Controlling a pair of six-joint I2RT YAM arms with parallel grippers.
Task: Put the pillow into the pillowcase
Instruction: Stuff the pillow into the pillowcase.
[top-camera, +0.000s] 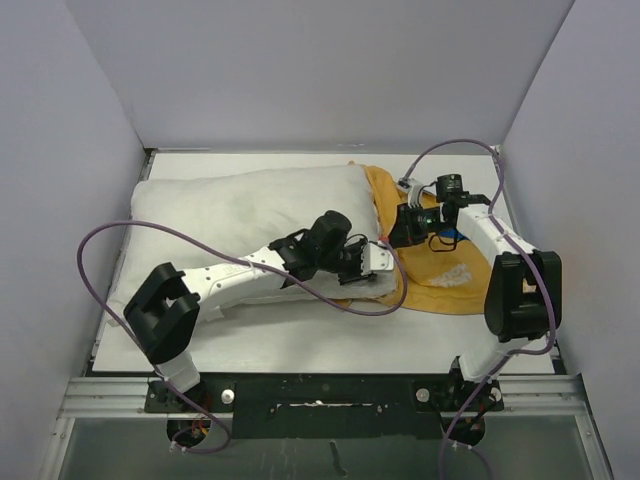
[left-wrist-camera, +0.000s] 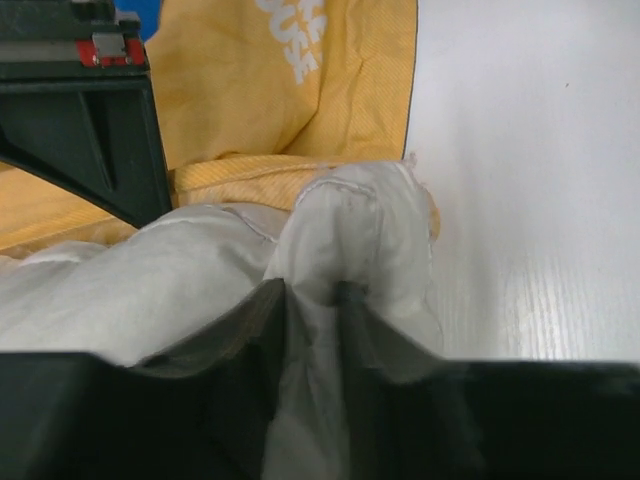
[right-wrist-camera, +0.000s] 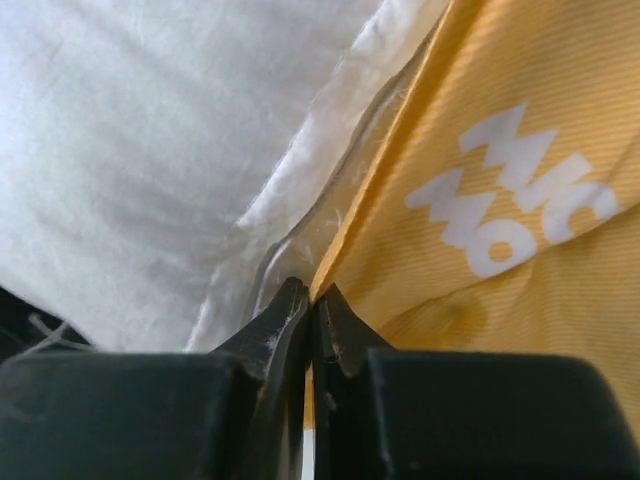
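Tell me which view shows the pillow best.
Top external: nearly the whole pillow lies in sight, one end at the pillowcase. Left wrist shows only a corner pinched in the left claw; right wrist, one white flank.

Bare white table (top-camera: 330, 345) runs open along the near edge, in front of the plump white pillow (top-camera: 240, 205). The left arm (top-camera: 235, 275) lies across the pillow's near side, a purple cable (top-camera: 120, 232) draped over both. Pillow and mustard-yellow fabric pillowcase (top-camera: 445, 285) touch, leaving no gap; grey walls (top-camera: 320, 70) close three sides of the table
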